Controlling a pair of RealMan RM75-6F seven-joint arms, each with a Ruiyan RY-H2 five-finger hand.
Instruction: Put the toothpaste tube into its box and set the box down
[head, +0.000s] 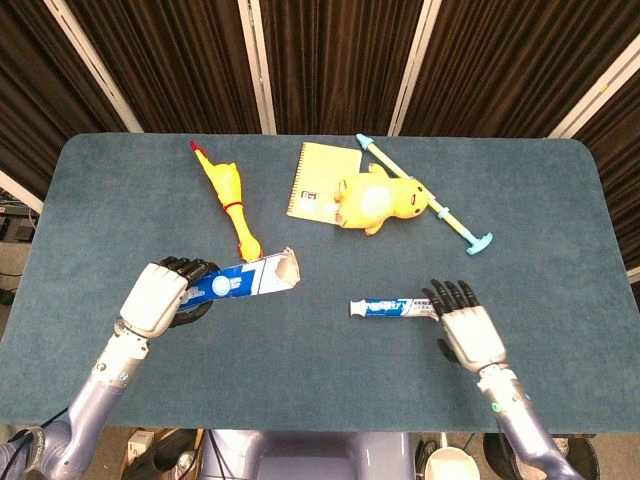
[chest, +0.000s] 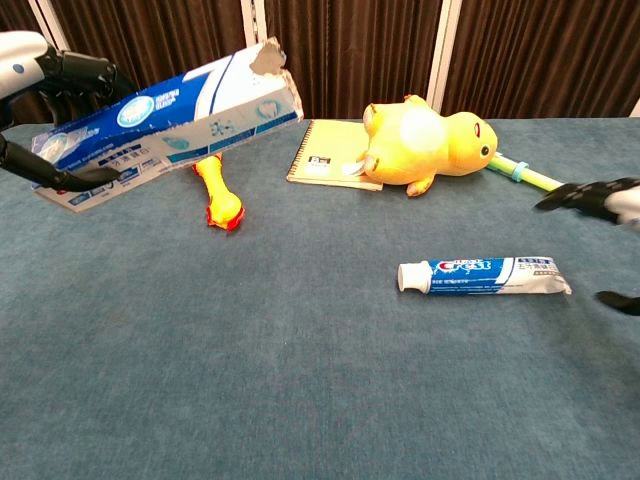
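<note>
My left hand (head: 155, 299) grips the box (chest: 165, 112) above the tabletop (head: 320, 390) | right hand (head: 468, 332) spread, holding nothing, just right of the toothpaste tube (head: 394, 307)

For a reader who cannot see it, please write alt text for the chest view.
The robot's left hand holds a blue and white toothpaste box in the air, open end tilted up. The toothpaste tube lies on the blue table, and the open right hand is near its far end. A yellow plush toy, a notebook and a rubber chicken lie behind.
</note>
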